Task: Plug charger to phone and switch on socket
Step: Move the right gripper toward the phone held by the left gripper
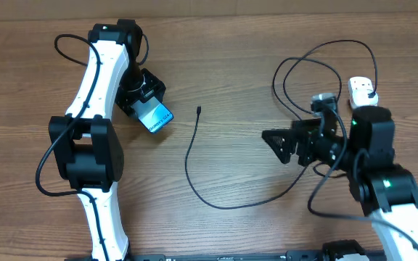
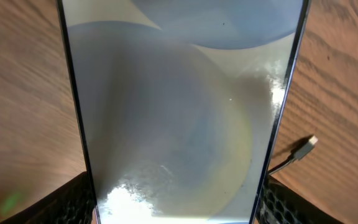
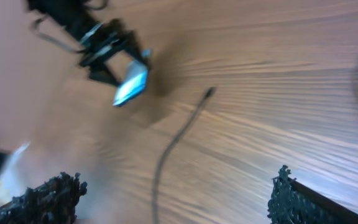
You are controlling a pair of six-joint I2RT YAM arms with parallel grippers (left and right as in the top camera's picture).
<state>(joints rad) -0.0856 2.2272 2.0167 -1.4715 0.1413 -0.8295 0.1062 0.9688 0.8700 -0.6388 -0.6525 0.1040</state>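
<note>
Closest to the arms' bases, the charger (image 1: 223, 206) sags in a wide curve across the wooden table (image 1: 231, 43), its thin black cable lying flat on the boards. Just beyond that curve, on the right side, the right gripper (image 1: 276, 148) points left with its two fingers spread wide and nothing between them. In its blurred wrist view, the fingers (image 3: 48, 199) frame bare wood and a stretch of the cable.

From the curve the cable climbs past the left of that gripper and ends in the connector tip (image 1: 198, 110), which lies free on the table, touching nothing else. To the tip's left, near but clearly apart, the left gripper (image 1: 148, 107) is clamped on the phone (image 1: 157, 118). It grips the phone by its long edges, the lit blue screen facing up. The phone is lifted clear of the table.

The left wrist view is almost filled by the phone's glass. The black pads (image 2: 73, 200) sit at both lower corners against its dark edges, and the tip shows off its right edge, not touching.

Farthest back on the right lies the socket (image 1: 360, 88), its near end covered by the right arm. The cable's other end loops round to it. The state of its switch cannot be told.
</note>
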